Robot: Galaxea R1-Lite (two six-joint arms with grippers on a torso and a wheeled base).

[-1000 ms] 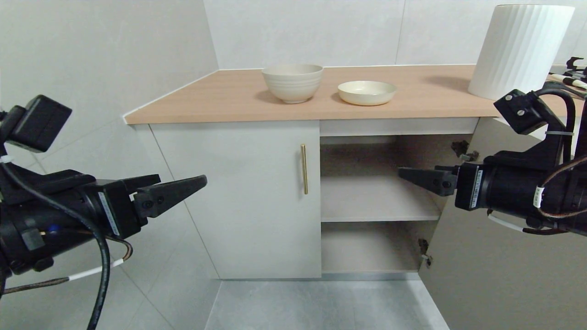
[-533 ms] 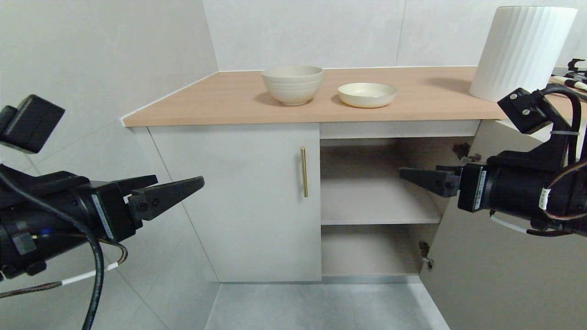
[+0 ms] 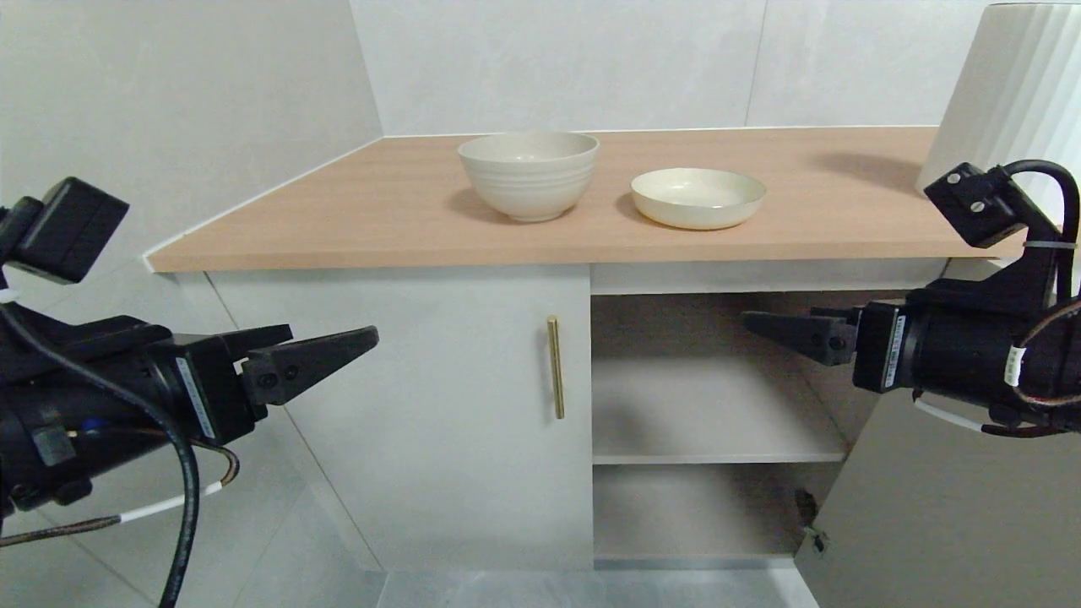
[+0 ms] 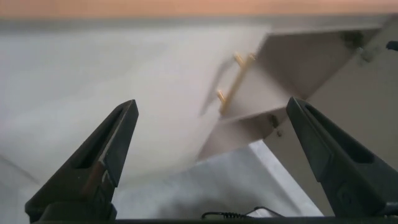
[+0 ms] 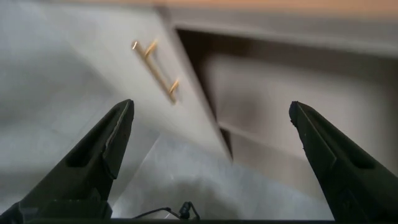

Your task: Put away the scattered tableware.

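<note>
Hovering nearest, the left gripper (image 3: 334, 338) and right gripper (image 3: 781, 325) both gape wide before the cabinet (image 3: 422, 405). Beyond, on the countertop (image 3: 380, 219), the bowl (image 3: 529, 173) and shallow dish (image 3: 698, 196) sit side by side, upright, mouths up.

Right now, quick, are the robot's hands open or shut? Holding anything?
Left gripper: open, holding nothing.
Right gripper: open, holding nothing.
</note>
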